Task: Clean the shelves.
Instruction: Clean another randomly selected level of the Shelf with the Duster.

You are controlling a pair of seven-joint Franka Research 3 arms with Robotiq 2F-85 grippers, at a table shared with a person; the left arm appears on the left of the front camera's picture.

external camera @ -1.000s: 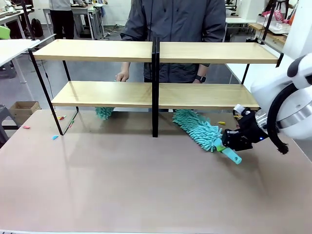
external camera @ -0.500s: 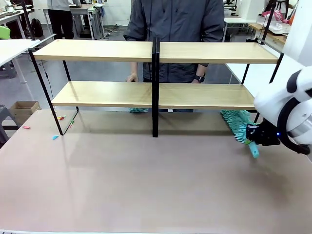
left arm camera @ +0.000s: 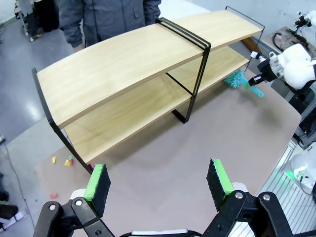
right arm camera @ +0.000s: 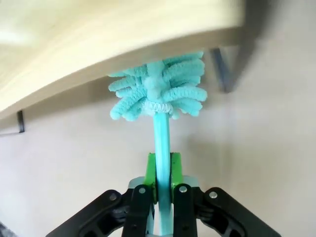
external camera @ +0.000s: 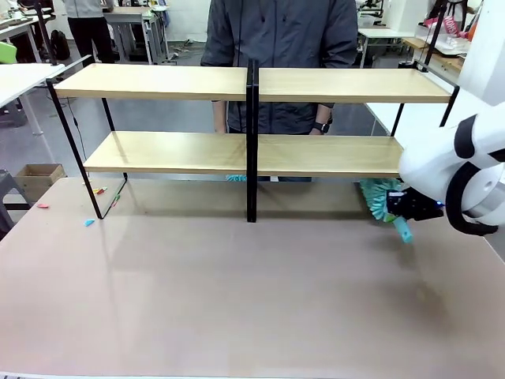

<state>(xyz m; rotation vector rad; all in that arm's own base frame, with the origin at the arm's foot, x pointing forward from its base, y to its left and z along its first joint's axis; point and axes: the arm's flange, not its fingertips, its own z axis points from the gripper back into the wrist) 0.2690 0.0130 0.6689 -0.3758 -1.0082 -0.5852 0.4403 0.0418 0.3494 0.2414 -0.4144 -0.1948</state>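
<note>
- Teal duster (right arm camera: 157,94): handle clamped in right claw (external camera: 412,207), long axis pointing straight ahead, head under the shelves' (external camera: 252,85) lower right board.
- Left claw (left arm camera: 157,180): fingers apart, empty, facing the shelves from well off.

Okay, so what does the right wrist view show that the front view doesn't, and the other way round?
Right wrist view alone: the right gripper seen close, its green pads clamped on the teal handle, with the duster head tucked under the edge of a wooden board.

Front view alone: the whole span of the shelves, all four boards and the black central upright, the person standing behind, and small coloured scraps on the tabletop at the left.

Both: the duster under the lower right board, held by the right gripper, above the beige-brown tabletop.
</note>
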